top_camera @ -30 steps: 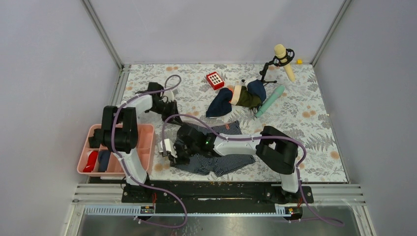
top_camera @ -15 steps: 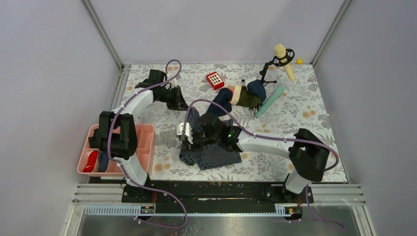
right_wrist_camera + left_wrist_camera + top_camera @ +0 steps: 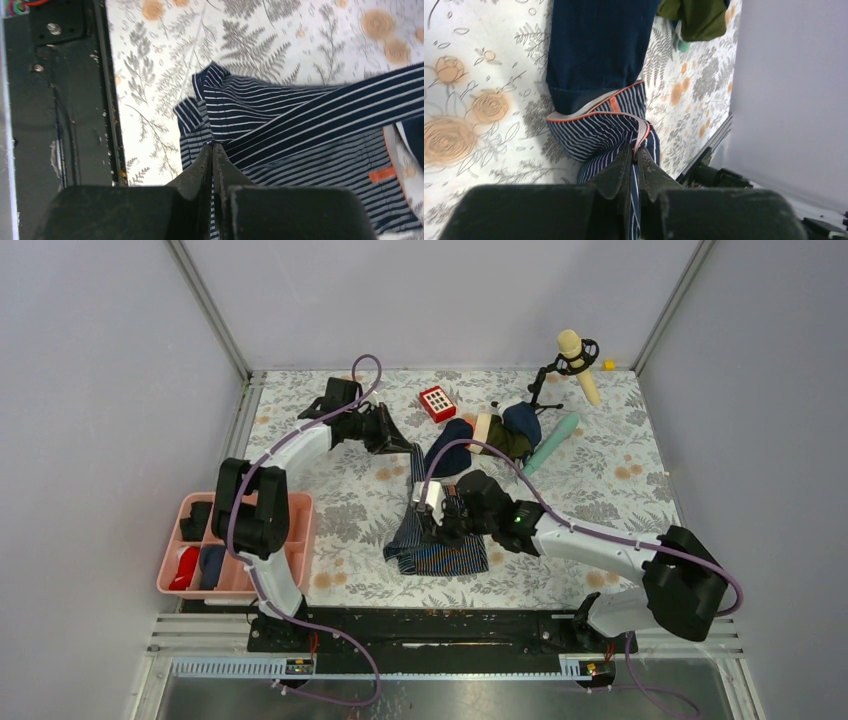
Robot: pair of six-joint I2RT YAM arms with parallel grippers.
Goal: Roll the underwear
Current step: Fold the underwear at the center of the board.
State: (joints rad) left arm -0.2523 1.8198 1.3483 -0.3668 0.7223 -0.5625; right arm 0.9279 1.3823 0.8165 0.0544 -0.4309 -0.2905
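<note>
Overhead, the underwear [image 3: 440, 548] is stretched taut between the left gripper [image 3: 405, 445] and the right gripper [image 3: 432, 520]. In the left wrist view, the jaws are clamped on its waistband at their tips. In the right wrist view, the jaws pinch a hem fold. The cloth looks soft and light, so it is probably best held by its edges.

Underwear [image 3: 440, 552] ×1, tray [image 3: 305, 540] ×1 (pink), microphone [image 3: 572, 345] ×1, arms [image 3: 300, 445] [image 3: 590, 540] ×2.

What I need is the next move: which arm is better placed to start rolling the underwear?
Probably right. The right gripper is shut on the underwear near its hem end, beside bare table; the left gripper pinches the waistband end, crowded against the plain navy cloth.
</note>
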